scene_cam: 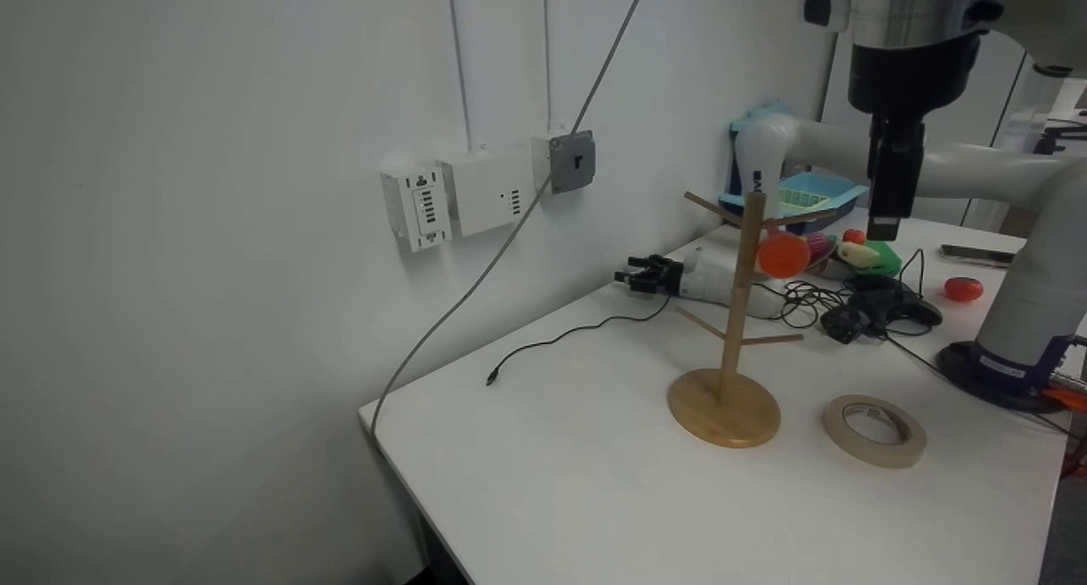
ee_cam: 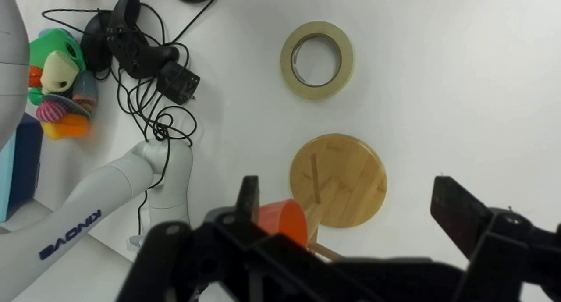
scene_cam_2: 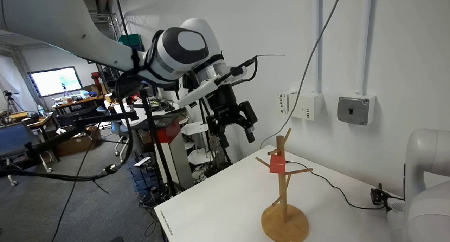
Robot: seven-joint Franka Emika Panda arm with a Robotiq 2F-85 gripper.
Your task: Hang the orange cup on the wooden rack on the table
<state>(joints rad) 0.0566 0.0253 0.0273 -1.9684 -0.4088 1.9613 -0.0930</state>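
Hanging on the wooden rack (scene_cam: 738, 317), amid its upper pegs (scene_cam: 712, 208), is the orange cup (scene_cam: 783, 255); exact peg we can't tell. Rack's upright on tabletop (scene_cam: 577, 483) nr tape roll (scene_cam: 883, 456). Our end effector (scene_cam_2: 237, 139) hovers apart from cup w/ jaws spread wide.

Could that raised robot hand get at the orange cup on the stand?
Probably yes: the gripper is open and empty, and the orange cup hangs exposed on the wooden rack, though nearby pegs may interfere.
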